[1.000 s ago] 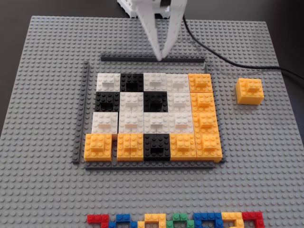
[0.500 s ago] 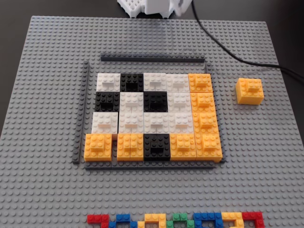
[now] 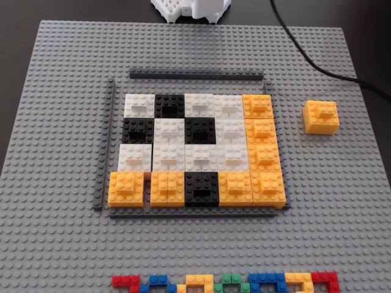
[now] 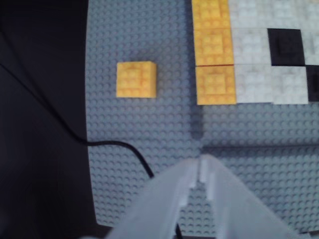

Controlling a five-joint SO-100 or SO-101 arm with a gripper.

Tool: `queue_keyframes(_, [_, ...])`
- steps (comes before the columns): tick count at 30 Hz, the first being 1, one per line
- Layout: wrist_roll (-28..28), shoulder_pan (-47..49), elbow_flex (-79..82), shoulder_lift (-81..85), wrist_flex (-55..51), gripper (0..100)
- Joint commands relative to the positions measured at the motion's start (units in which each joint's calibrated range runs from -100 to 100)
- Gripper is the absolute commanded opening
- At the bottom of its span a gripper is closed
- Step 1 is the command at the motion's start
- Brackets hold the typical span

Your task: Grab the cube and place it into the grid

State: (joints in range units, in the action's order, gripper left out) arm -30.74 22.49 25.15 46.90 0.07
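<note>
The cube (image 3: 322, 116) is an orange-yellow block with a smaller raised piece on top, standing alone on the grey baseplate to the right of the grid (image 3: 198, 155). The grid is a mosaic of white, black and orange blocks framed by thin dark strips. In the wrist view the cube (image 4: 136, 79) lies upper left, and the grid's orange corner (image 4: 215, 84) upper right. My gripper (image 4: 200, 167) comes in from the bottom edge, well short of the cube, shut with its white fingertips together and nothing between them. The fixed view shows only the arm's white body (image 3: 194, 7) at the top edge.
A black cable (image 3: 317, 64) runs across the baseplate's far right corner, and in the wrist view the cable (image 4: 119, 145) passes under my fingers. Small multicoloured bricks (image 3: 226, 282) line the near edge. Dark table surrounds the baseplate (image 3: 61, 244).
My white fingers, which hung over the grid's far strip a second ago, have drawn back out of the fixed view's top edge. The cable has shifted to the right. No block has moved.
</note>
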Motion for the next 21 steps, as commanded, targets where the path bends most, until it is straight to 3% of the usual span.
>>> queue_keyframes(1, [2.2,3.5,-8.8,-7.5,-0.1,0])
queue_keyframes(8, [5.1,6.3,-16.6,-22.3,1.5,0])
queue_keyframes(21, [5.6,9.4,-26.5,-45.6,4.1,2])
